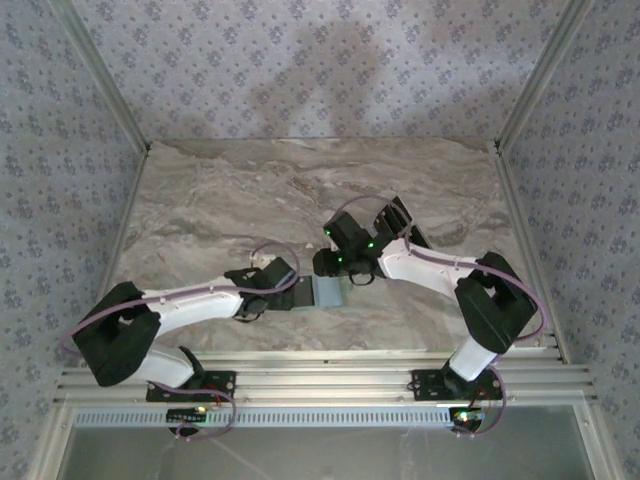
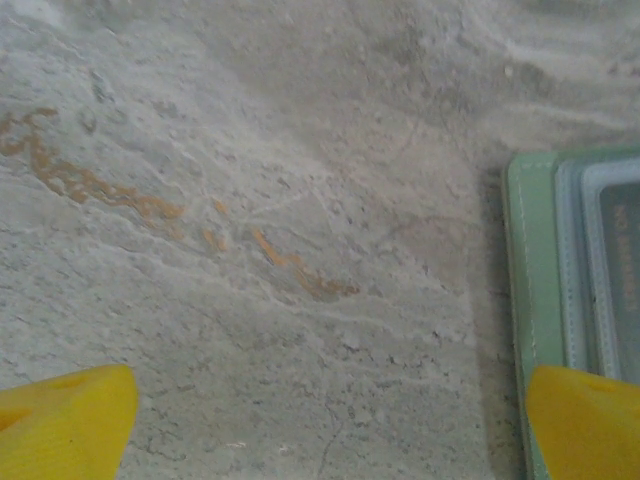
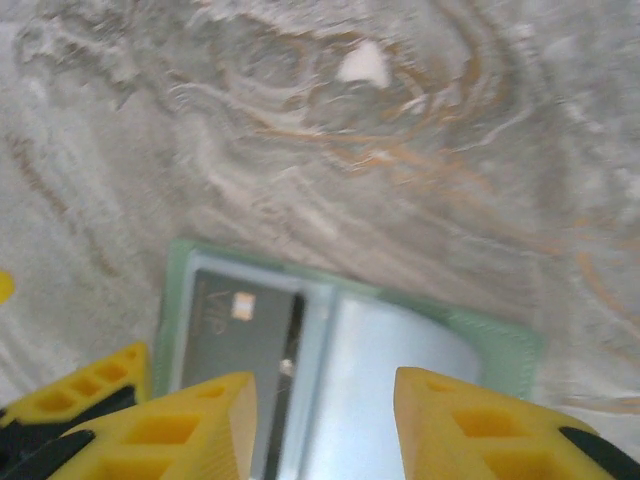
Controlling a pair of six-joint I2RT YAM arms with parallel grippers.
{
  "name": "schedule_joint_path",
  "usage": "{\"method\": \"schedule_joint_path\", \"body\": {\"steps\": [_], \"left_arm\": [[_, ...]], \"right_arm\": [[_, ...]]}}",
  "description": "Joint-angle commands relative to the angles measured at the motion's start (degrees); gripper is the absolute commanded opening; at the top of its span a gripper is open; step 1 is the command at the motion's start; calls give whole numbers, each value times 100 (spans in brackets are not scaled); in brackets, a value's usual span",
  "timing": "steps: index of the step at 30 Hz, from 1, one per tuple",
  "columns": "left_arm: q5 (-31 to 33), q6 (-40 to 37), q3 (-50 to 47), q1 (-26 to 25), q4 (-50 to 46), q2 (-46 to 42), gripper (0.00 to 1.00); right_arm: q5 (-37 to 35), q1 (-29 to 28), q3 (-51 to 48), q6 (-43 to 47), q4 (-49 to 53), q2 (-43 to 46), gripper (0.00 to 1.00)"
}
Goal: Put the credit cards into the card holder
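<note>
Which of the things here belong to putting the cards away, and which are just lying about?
Part of the job:
- green card holder
- dark card lying in it

Just surroundings:
- marble table
- patterned walls
- metal rail at the near edge

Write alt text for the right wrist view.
A sage-green card holder lies open on the marble table, with a dark credit card tucked into one pocket. The right gripper is over the holder at the bottom edge, its yellow fingers apart.
</note>
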State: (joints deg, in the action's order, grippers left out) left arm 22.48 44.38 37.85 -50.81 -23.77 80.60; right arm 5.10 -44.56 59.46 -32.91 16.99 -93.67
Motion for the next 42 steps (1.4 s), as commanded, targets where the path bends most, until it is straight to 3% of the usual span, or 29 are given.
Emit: {"method": "schedule_joint_path", "body": {"steps": [1,21,42], "left_arm": [[166,55,217,-125,-48,112,100],[319,54,355,-202,-211,29,100],[292,118,175,-237,65,357,100]], "right_arm": [[37,172,-141,272,173,-34,43],[18,20,-174,354,69,-53,43],[35,112,-65,515,12,-791,45]]}}
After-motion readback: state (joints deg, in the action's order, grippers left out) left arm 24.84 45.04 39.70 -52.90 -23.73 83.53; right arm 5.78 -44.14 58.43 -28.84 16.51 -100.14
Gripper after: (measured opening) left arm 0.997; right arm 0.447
